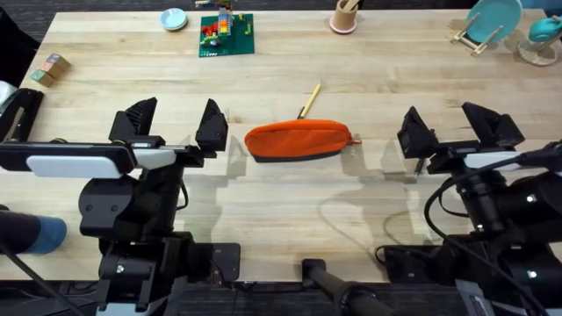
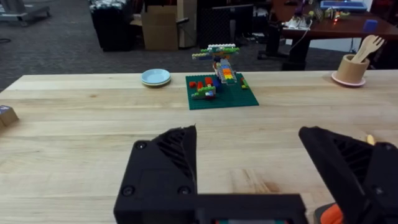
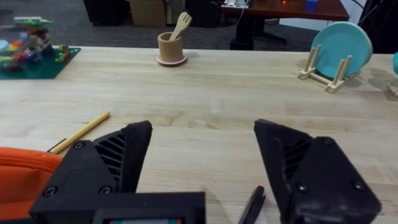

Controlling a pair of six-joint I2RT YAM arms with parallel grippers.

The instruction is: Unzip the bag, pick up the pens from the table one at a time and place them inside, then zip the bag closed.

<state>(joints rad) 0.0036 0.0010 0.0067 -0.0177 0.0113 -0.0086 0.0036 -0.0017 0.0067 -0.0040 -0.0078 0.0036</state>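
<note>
The orange bag (image 1: 299, 140) lies lengthwise in the middle of the table (image 1: 369, 75), its zipper looking shut and a small pull tab at its right end. A yellow-tan pen (image 1: 308, 101) lies just behind it, slanted. My left gripper (image 1: 174, 123) hovers open to the left of the bag, holding nothing; its wrist view catches the bag's end (image 2: 329, 214). My right gripper (image 1: 452, 130) stands open to the right of the bag. Its wrist view shows a black pen (image 3: 252, 205) on the table between its fingers, the bag (image 3: 18, 177) and the yellow-tan pen (image 3: 81, 132).
At the back stand a green brick plate with a toy build (image 1: 226, 35), a small pale dish (image 1: 174, 19), a tan cup of wooden utensils (image 1: 344, 17) and a teal plate on a rack (image 1: 487, 22). Wooden blocks (image 1: 50, 68) sit far left.
</note>
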